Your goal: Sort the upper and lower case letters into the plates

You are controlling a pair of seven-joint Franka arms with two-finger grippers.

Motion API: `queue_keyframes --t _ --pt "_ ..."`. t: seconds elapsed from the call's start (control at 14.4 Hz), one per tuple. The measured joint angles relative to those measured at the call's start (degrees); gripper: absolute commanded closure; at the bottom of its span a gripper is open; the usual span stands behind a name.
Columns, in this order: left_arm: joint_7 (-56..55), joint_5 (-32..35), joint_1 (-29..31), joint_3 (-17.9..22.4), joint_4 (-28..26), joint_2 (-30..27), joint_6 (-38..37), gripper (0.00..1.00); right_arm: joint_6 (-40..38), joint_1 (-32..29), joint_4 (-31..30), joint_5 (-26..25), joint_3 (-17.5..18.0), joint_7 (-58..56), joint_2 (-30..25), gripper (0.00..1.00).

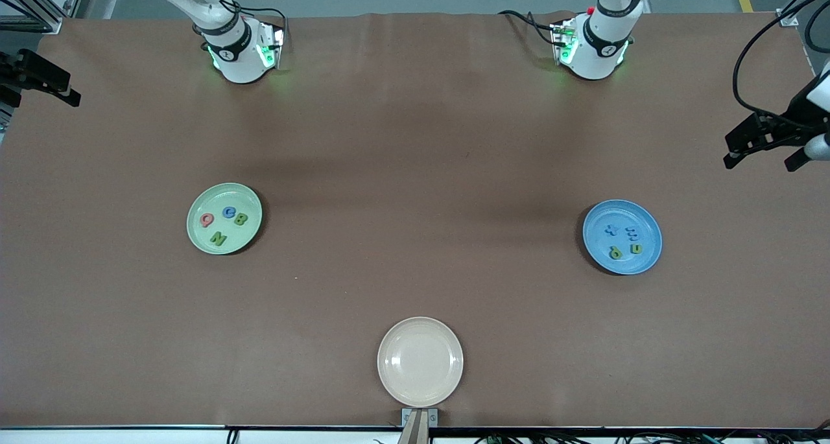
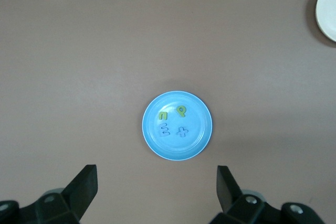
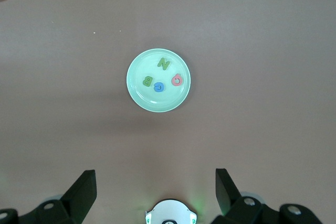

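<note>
Capitals Q [image 1: 207, 220], G [image 1: 229, 212], B [image 1: 240, 219] and N [image 1: 218, 238] sit in the green plate [image 1: 201, 236]. Small x [image 1: 610, 230], m [image 1: 631, 232], p [image 1: 615, 253] and n [image 1: 637, 249] lie in the blue plate [image 1: 593, 236]. The beige plate [image 1: 420, 362] sits nearest the camera. Left gripper [image 2: 157, 182] hangs spread wide over the blue plate, right gripper [image 3: 156, 184] likewise over the green plate (both hands hold nothing).

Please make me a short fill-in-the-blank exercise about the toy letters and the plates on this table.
1. The red toy letter Q lies in the round pale ____ plate.
2. The round blue plate holds ____ small letters.
3. The round beige plate, nearest the front camera, holds ____ letters.

Missing words: green; four; no
</note>
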Motion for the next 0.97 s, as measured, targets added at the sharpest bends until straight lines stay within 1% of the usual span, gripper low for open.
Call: queue_keyframes --t 0.21,0.35,0.49,0.76,0.97 --pt "0.0 -0.9 0.1 0.1 4.6 0.2 -4.4 0.0 0.1 0.0 0.0 -0.6 0.0 0.0 0.0 0.0" --pt "0.0 -1.2 0.0 0.1 8.5 1.1 -8.7 0.0 0.1 0.0 0.0 -0.7 -0.1 0.0 0.0 0.0" --pt "-1.0 -1.3 -0.1 0.0 11.5 2.4 -11.3 0.0 0.2 0.0 0.0 -0.9 -0.1 0.0 0.0 0.0" --pt "-2.9 -1.3 -0.1 -0.9 12.1 4.4 -12.2 0.0 0.4 0.0 0.0 -1.3 -0.2 0.0 0.0 0.0" --pt "-3.1 -1.3 -0.1 -1.0 11.4 5.0 -12.1 0.0 0.5 0.0 0.0 -1.3 -0.2 0.0 0.0 0.0"
